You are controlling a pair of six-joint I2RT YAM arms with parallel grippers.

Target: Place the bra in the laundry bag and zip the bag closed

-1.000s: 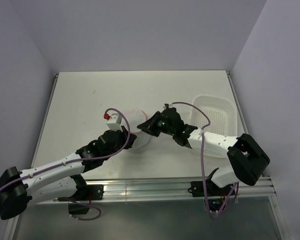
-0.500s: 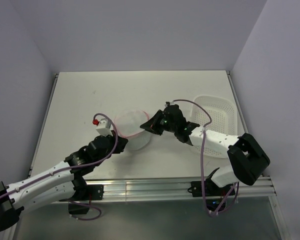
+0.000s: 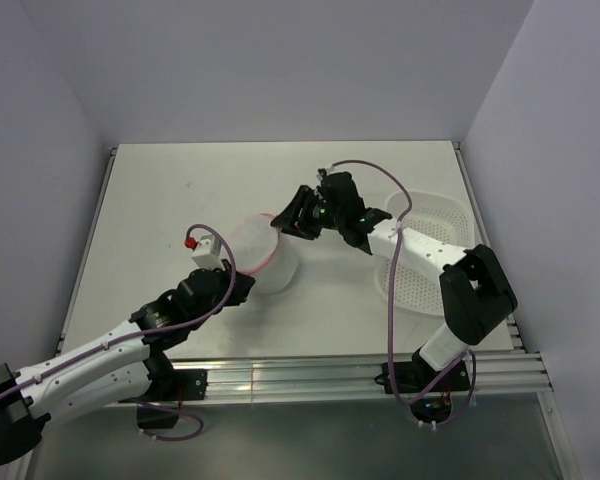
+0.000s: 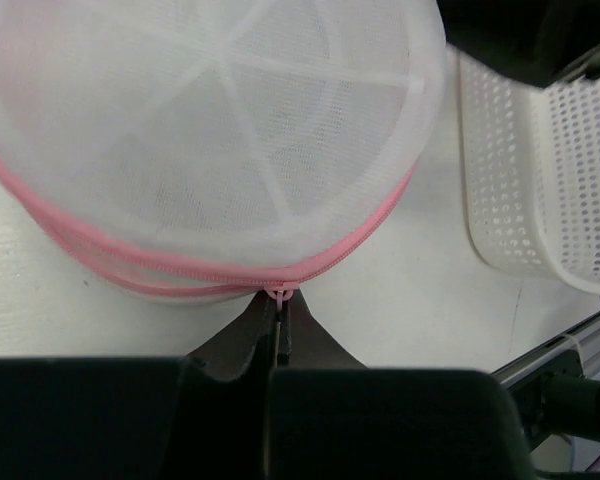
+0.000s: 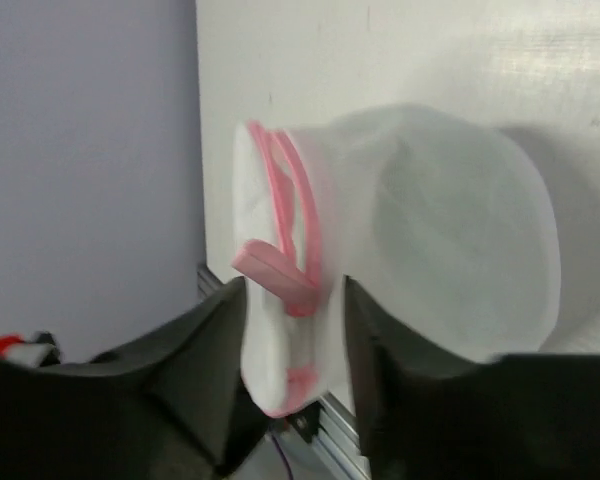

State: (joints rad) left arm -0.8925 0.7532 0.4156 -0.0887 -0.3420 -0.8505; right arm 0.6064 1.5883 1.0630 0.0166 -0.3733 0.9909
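1. The table (image 3: 160,200) is the biggest thing here. It is white and flat, and everything sits on it.
2. The basket (image 3: 430,285) is white plastic with lots of little holes. It sits over on the right side. The right arm reaches across it.
3. The laundry bag (image 3: 260,250) sits in the middle of the table, between the two grippers. It is a round, puffy mesh thing with a pink zipper (image 4: 180,275) going around it. I think it is very light and soft. It would squash or slide if it got pushed, so one side needs holding while the other side pulls. The mesh is floppy. The pink edge looks firmer and better to grab. I can't tell how much of the zipper is closed.
4. I can't see the bra out on the table or in the basket. The mesh is cloudy, so I can't be sure, but my guess is that it is inside the bag. It is thin and soft, so a strap could get caught in the zipper.
5. The right gripper (image 5: 295,300) has its two fingers spread apart, one on each side of the bag's pink edge. It is not squeezing.
6. The left gripper (image 4: 277,318) has its fingers pressed together, pinching the zipper pull (image 4: 278,292).
7. A little pink tab (image 5: 273,270) sticks out from the rim, between the right fingers. It looks like a good handle.
8. The zipper pull is the tiniest thing. It looks small and slippery, so it needs a tight pinch.
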